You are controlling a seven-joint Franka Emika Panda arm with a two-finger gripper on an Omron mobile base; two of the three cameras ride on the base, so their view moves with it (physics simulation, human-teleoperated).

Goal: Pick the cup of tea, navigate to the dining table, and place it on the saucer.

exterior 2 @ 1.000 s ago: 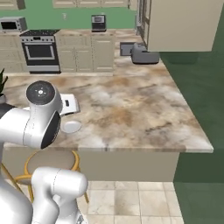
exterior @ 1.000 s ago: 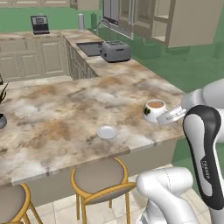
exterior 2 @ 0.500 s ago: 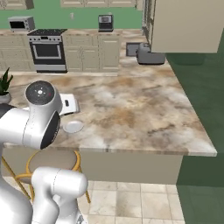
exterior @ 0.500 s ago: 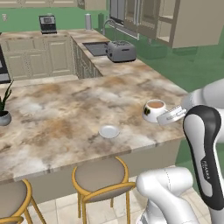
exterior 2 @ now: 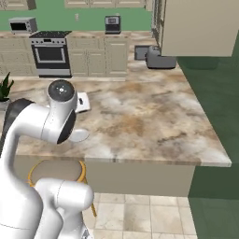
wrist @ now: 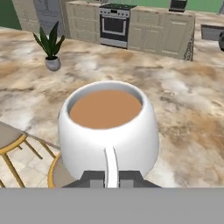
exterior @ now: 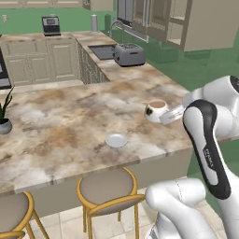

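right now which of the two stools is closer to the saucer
The stool with its whole round seat in the left base view, directly below the saucer at the table edge. The other stool sits further left, cut off at the corner.

The cup of tea is small, white and rounded, upright and full of brown tea, with a dark mark on its side, raised above the right end of the marbled counter. The saucer, round, shallow and white-grey, lies empty near the counter's front edge, apart from the cup.
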